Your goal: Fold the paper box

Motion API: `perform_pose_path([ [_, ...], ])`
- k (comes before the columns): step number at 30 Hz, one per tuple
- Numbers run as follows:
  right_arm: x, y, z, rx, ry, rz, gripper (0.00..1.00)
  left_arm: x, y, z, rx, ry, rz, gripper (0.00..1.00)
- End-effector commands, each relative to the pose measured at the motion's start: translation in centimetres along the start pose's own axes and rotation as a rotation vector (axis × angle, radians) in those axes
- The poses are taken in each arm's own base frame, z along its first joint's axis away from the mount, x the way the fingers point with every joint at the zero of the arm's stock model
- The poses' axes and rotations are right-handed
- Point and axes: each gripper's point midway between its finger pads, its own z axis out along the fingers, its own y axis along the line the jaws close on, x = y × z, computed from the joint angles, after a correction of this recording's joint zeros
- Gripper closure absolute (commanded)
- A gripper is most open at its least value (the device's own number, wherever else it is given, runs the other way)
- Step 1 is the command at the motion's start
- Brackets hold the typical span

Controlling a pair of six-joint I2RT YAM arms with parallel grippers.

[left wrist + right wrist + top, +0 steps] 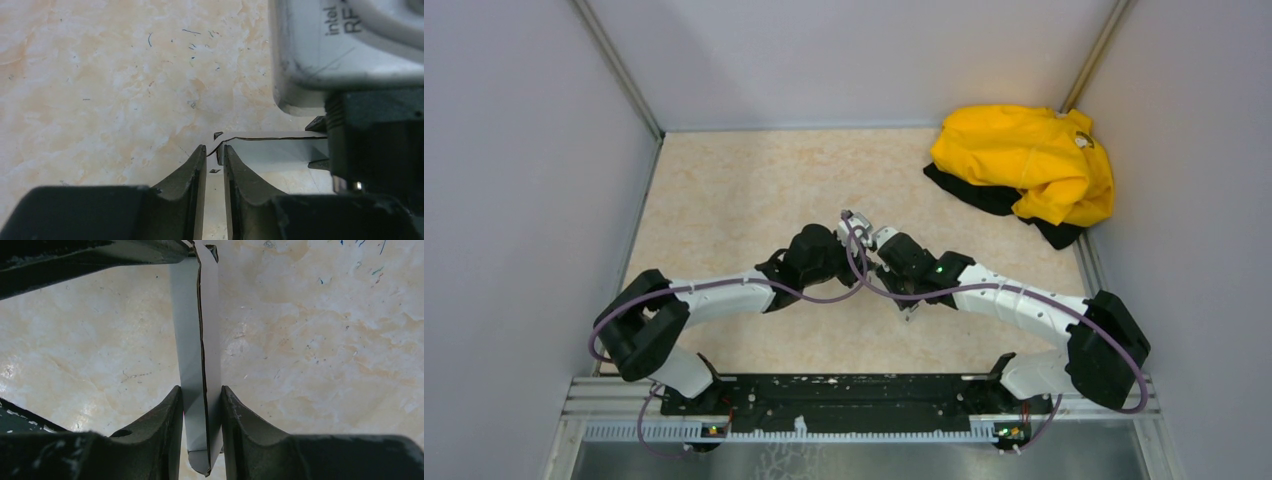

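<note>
The paper box, a flat pale grey cardboard strip with a dark seam, stands on edge above the mottled table. My right gripper is shut on its near end, one finger on each face. The box's far end reaches the dark left finger at the top of the right wrist view. In the left wrist view the box runs off to the right, its end at my left gripper. The left jaws stand a narrow gap apart with table showing between them. In the top view the two grippers meet at mid-table, left, right.
A crumpled yellow garment over dark cloth lies in the far right corner. Grey walls close in the table on the left, back and right. The right wrist's pale camera housing hangs close beside my left fingers.
</note>
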Motion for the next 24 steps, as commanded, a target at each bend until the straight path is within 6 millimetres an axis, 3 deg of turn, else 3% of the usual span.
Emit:
perform_pose_path([
  [1, -1.6, 2.9, 0.8, -0.124, -0.069, -0.204, 0.84, 4.9, -2.6, 0.0, 0.093, 0.144, 0.115, 0.74],
  [24, -1.8, 3.8, 0.0, -0.175, -0.094, -0.234, 0.85, 6.1, -4.6, -1.1, 0.272, 0.12, 0.195, 0.7],
])
